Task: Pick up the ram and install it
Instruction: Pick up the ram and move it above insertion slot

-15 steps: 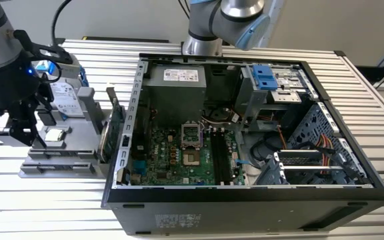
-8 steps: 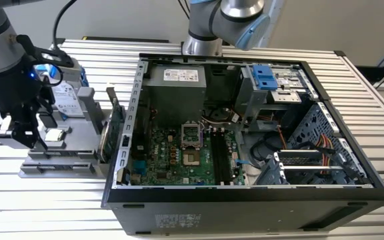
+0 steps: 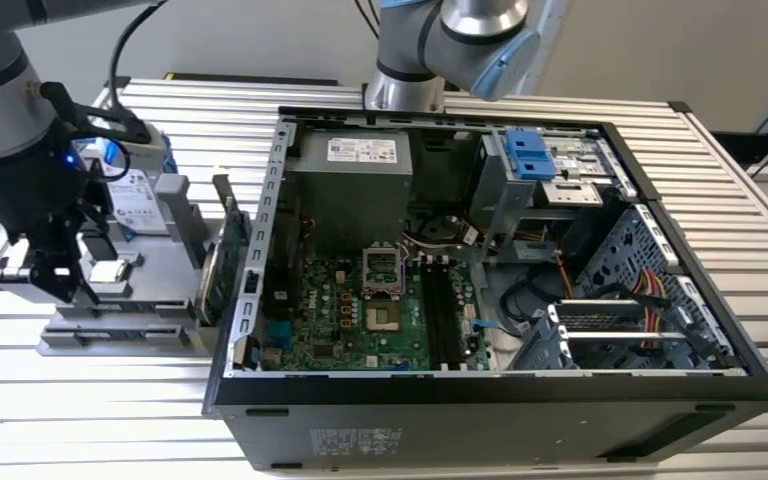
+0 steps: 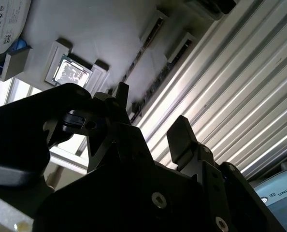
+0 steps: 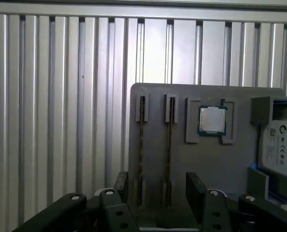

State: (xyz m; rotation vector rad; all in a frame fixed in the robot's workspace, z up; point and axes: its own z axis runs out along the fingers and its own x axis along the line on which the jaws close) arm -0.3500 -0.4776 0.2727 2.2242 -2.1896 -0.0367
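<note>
Tray [image 5: 182,164]: two ram sticks [image 5: 141,145] on edge in neighbouring slots, one processor chip [image 5: 212,120], one hard drive [image 5: 279,145].
My claw [image 5: 158,189]: wide, holding nothing, above the sticks.

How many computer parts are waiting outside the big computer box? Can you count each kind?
ram sticks: 2
processor chip: 1
hard drive: 1
green card: 1
Total: 5
</note>
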